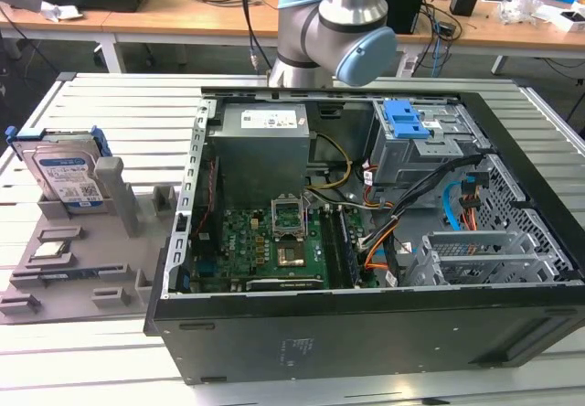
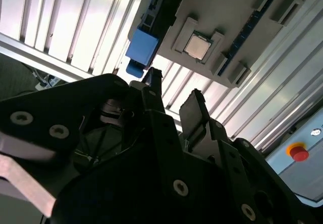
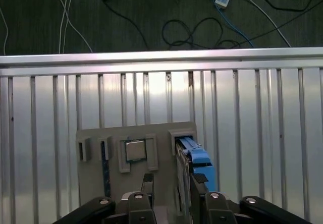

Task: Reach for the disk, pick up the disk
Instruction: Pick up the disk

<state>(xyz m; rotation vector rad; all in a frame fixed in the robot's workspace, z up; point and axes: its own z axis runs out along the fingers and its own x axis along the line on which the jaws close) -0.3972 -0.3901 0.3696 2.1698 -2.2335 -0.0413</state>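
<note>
The disk (image 1: 64, 173) stands upright on edge in a slot of the grey holder plate (image 1: 82, 278) at the exterior view's left. It is silver, with a white-and-blue label and a blue bracket. In the first wrist view the disk (image 3: 195, 157) shows edge-on as a blue strip, just beyond my gripper (image 3: 173, 183). One black fingertip (image 3: 199, 179) lines up with it. The second wrist view shows the blue bracket corner (image 2: 142, 48) beyond my gripper (image 2: 174, 103). The gripper is open, nothing sits between its fingers, and it is apart from the disk.
An open computer case (image 1: 366, 205) takes up the table's middle and the exterior view's right. A small grey chip (image 3: 135, 151) lies in the holder plate beside the disk. The table is ribbed aluminium (image 3: 252, 108). A red button (image 2: 299, 153) sits at its edge, and cables lie on the floor (image 3: 186, 27).
</note>
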